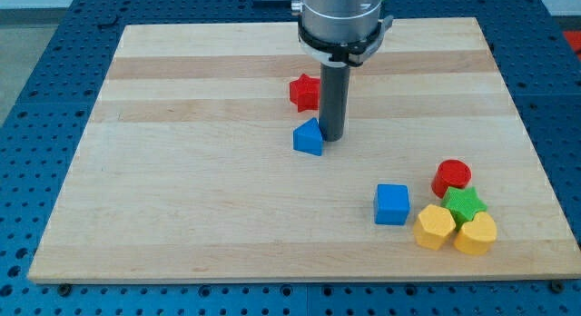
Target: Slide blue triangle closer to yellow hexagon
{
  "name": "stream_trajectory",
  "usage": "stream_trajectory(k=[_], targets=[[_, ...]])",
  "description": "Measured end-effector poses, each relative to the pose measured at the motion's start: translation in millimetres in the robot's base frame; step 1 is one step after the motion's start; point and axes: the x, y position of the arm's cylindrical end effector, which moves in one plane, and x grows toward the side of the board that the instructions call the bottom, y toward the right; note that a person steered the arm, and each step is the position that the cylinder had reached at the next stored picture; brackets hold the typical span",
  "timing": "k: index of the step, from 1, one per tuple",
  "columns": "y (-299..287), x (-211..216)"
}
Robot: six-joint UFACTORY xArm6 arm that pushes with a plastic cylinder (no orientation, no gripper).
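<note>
Our tip [331,138] sits just right of the blue triangle [309,137], touching or nearly so; can't tell which. No jaws on this rig, just the bare rod, holding nothing. Triangle is mid-board [182,171]. Red star [304,92] is just above it, partly behind the rod. Yellow hexagon [435,227] is well away at the view's lower right, clustered with the yellow heart [476,233], green star [464,202], red cylinder [451,177] and blue cube [392,204].
</note>
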Motion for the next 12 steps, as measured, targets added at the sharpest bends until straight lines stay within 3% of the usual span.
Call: stream_trajectory(k=[1,3,6,8,11,12], targets=[[-3.3,-23.6],[-67.6,-9.3],[-17.4,39.0],[-8.4,43.1],[59.3,43.1],[27.9,35.6]])
